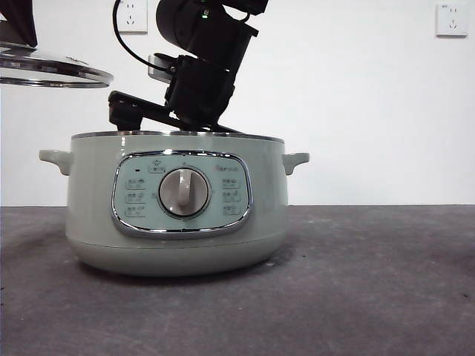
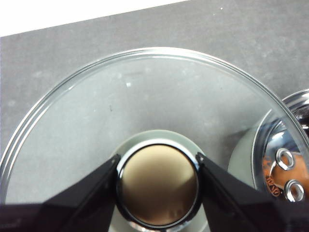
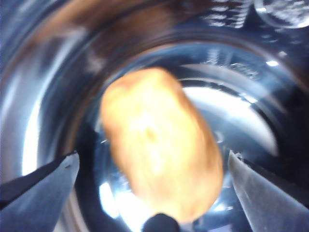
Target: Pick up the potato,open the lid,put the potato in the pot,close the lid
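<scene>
The pale green pot [image 1: 177, 208] stands on the dark table with its dial panel facing the front view. My left gripper [image 2: 157, 181] is shut on the knob [image 2: 158, 186] of the glass lid [image 2: 96, 121] and holds the lid [image 1: 52, 70] in the air, up and to the left of the pot. My right gripper [image 3: 152, 166] is open inside the pot, its jaws apart on either side of the orange-brown potato [image 3: 159, 145], which lies on the shiny pot bottom. In the front view the right arm [image 1: 197, 67] reaches down into the pot; the potato is hidden there.
The dark grey table [image 1: 371, 282] stretches to the right of the pot. A white wall with power sockets [image 1: 451, 18] stands behind. Part of the pot's shiny inside [image 2: 289, 159] shows at the edge of the left wrist view.
</scene>
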